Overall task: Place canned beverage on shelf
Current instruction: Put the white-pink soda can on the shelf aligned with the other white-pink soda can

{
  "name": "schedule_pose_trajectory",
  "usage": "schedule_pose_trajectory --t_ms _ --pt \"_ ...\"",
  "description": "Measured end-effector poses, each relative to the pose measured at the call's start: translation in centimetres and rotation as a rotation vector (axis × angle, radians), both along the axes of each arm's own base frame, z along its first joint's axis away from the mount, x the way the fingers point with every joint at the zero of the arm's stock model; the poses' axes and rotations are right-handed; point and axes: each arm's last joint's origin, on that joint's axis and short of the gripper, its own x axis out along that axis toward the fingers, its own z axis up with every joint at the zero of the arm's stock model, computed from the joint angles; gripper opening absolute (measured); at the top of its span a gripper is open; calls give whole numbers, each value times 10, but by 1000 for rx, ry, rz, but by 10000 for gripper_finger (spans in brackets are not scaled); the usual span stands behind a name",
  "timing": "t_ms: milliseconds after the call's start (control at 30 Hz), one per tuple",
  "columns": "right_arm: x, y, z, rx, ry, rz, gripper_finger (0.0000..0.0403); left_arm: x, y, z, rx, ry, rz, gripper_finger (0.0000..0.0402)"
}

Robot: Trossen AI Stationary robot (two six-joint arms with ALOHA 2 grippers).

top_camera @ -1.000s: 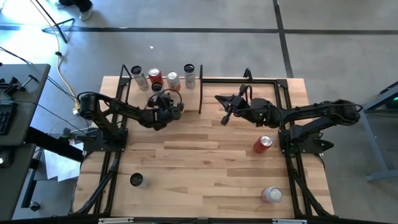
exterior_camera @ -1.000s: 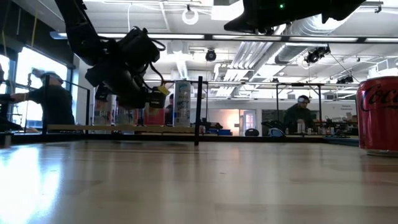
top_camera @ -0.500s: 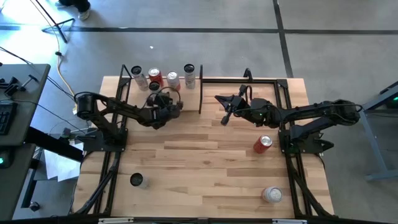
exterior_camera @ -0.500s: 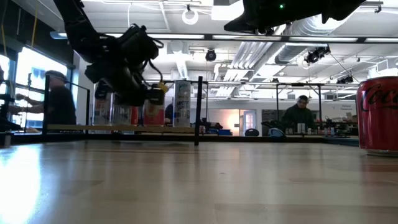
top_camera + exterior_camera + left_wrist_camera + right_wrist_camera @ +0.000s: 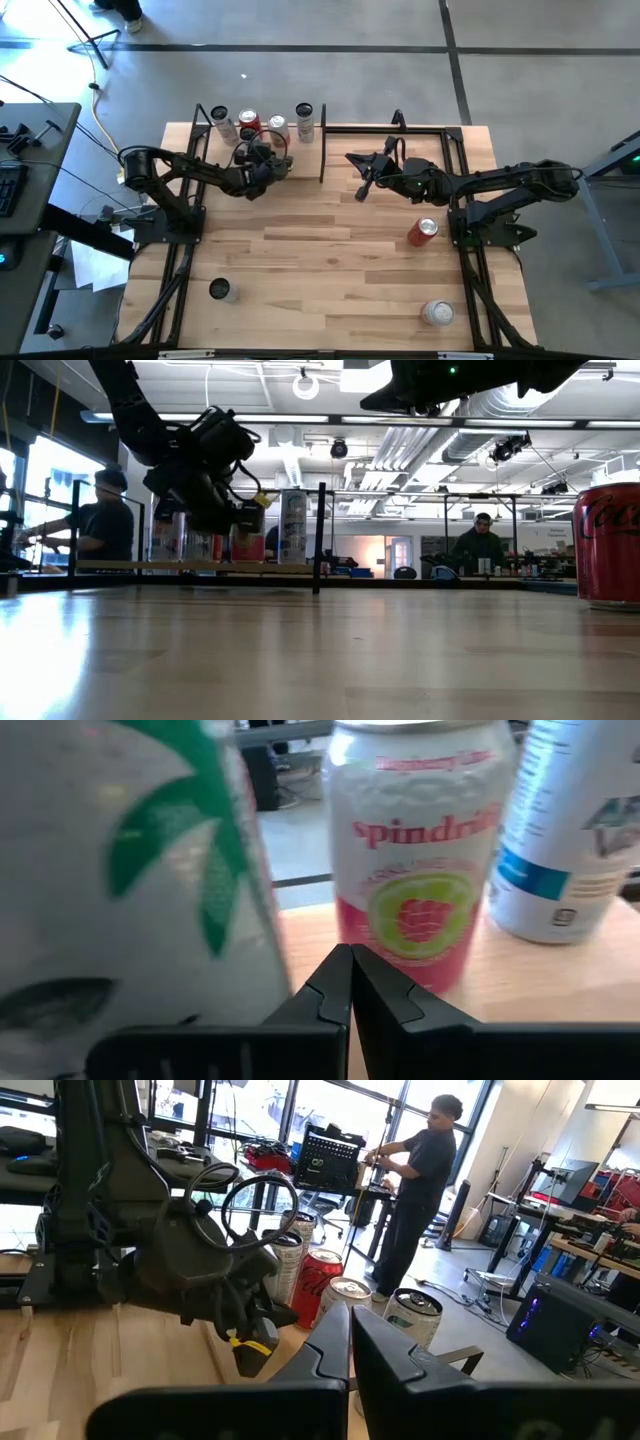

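The shelf (image 5: 300, 165), a light-wood board with black uprights, stands at the table's far left. Several cans stand on it: a white-and-pink can (image 5: 415, 850), a white-and-blue can (image 5: 570, 830) and a white can with green leaves (image 5: 120, 880), which is very close to the wrist camera. My left gripper (image 5: 350, 960) is shut and empty. It hangs over the shelf (image 5: 268, 158), pointing at the pink can, with the green-leaf can right beside it. My right gripper (image 5: 350, 1315) is shut and empty above the table's far middle (image 5: 362, 187). My left gripper holds nothing between its fingers. The white can with green leaves (image 5: 230, 930) stands close against the outer side of one finger; I cannot tell whether they touch.
A red can (image 5: 422, 231) lies near the right arm's base and looms at the low view's right edge (image 5: 608, 545). Another can (image 5: 437, 313) lies at the near right, and a dark-topped can (image 5: 220, 290) stands at the near left. A thin black frame (image 5: 400, 129) runs along the far edge.
My left gripper has moved toward the table's far edge and a little left, in over the shelf toward the standing cans. The dark-topped can beside the gripper has slid toward the far edge and a little left; the other cans and the right arm have kept still.
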Motion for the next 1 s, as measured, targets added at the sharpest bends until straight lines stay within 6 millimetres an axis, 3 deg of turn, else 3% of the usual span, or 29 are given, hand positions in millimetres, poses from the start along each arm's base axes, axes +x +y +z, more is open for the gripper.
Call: schedule_pose_trajectory --t_ms 333,567,667,833,1000 --pt "0 0 -2 -1 21 0 0 -11 0 -2 1 24 90 0" --pt "0 0 -2 -8 24 3 0 -24 -1 8 2 11 148 0" --pt "0 0 -2 -7 22 23 0 -23 -2 15 -5 -13 116 0" --pt "0 1 -1 -8 15 31 0 -9 3 24 -41 3 -79 0" --pt "0 1 -1 -6 17 31 0 -15 16 25 -30 -14 -10 0"
